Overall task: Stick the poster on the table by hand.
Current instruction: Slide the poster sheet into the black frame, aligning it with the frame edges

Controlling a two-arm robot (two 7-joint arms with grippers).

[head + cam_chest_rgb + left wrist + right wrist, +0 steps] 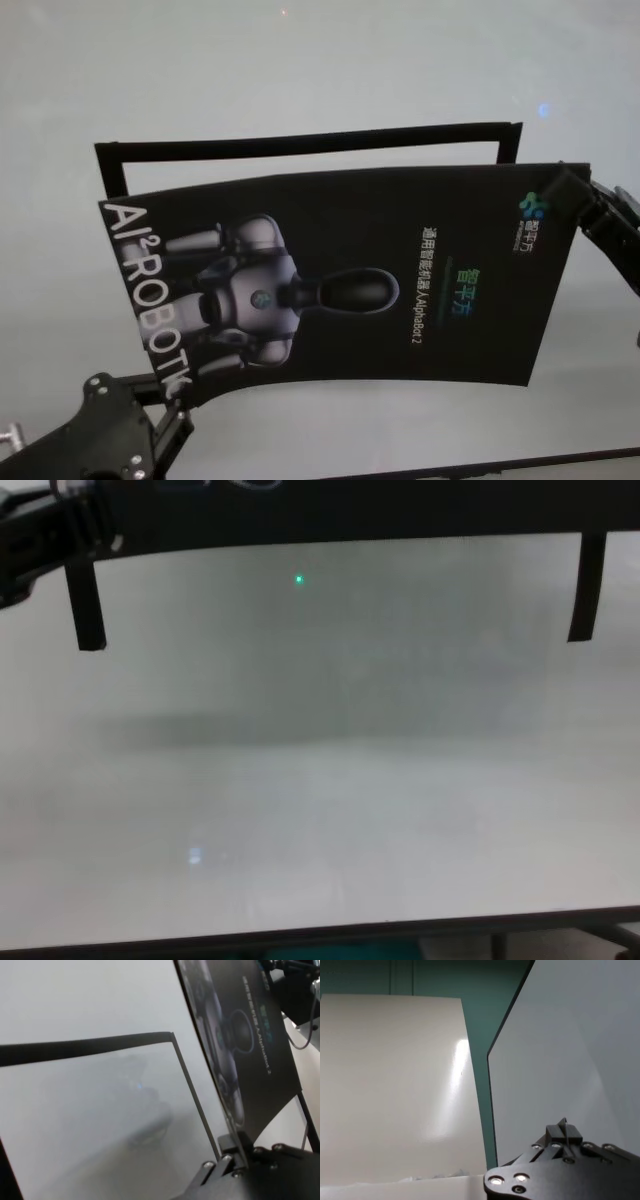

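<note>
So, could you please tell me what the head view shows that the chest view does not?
Only the head view shows the poster's printed face, with the robot picture and white lettering, the left gripper pinching its near left corner and the right gripper gripping its far right corner. Only the chest view shows a faint shadow across the surface. Both show the white table and the black strips on it.

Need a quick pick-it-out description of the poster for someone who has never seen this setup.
Over the white table, two black grippers hold a large sheet in the air: the left gripper at its near corner, the right gripper at its far corner. That sheet is the poster: glossy black with a grey robot picture and white lettering, unlike the thin black strips behind it.
</note>
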